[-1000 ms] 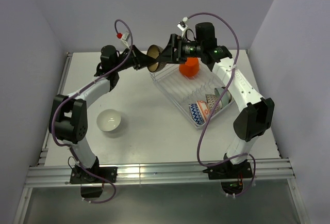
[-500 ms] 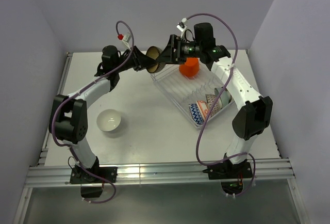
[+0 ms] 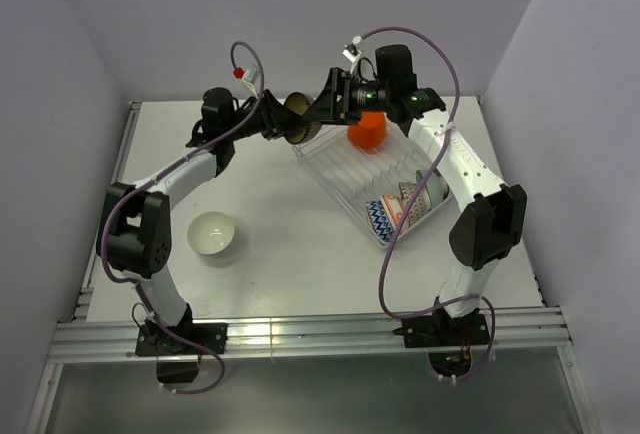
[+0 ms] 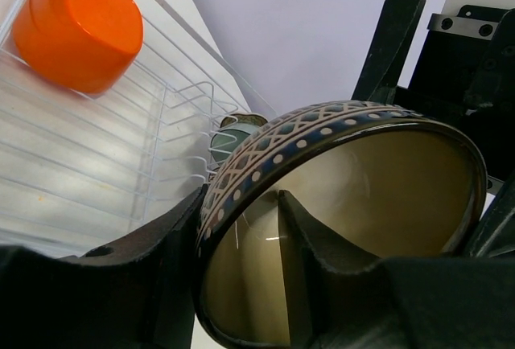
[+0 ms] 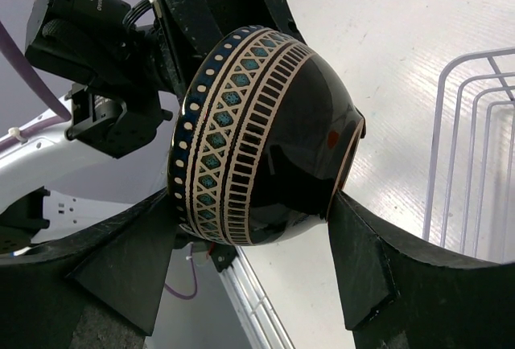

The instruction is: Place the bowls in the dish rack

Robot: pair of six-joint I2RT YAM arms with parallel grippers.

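A dark brown bowl [image 3: 295,119] with a cream and blue patterned band hangs in the air over the far left corner of the dish rack [image 3: 345,169]. My left gripper [image 3: 282,120] is opening at its rim, one finger inside [image 4: 302,228] and one outside. My right gripper [image 3: 311,112] grips the same bowl [image 5: 265,132] across rim and foot, with both fingers touching it. A plain orange-red bowl [image 3: 367,131] lies upside down at the rack's far end. A blue zigzag bowl [image 3: 381,220] and other patterned bowls [image 3: 412,199] stand at its near end. A white bowl [image 3: 212,234] sits on the table near left.
The rack's wire tines [image 4: 161,124] and a pale teal bowl [image 4: 233,128] show behind the held bowl in the left wrist view. Rack wires [image 5: 475,164] lie right of the bowl in the right wrist view. Grey walls close in on three sides.
The held bowl has hardly moved, and the left gripper has begun to open. The bowls in the rack and the white bowl have not moved.
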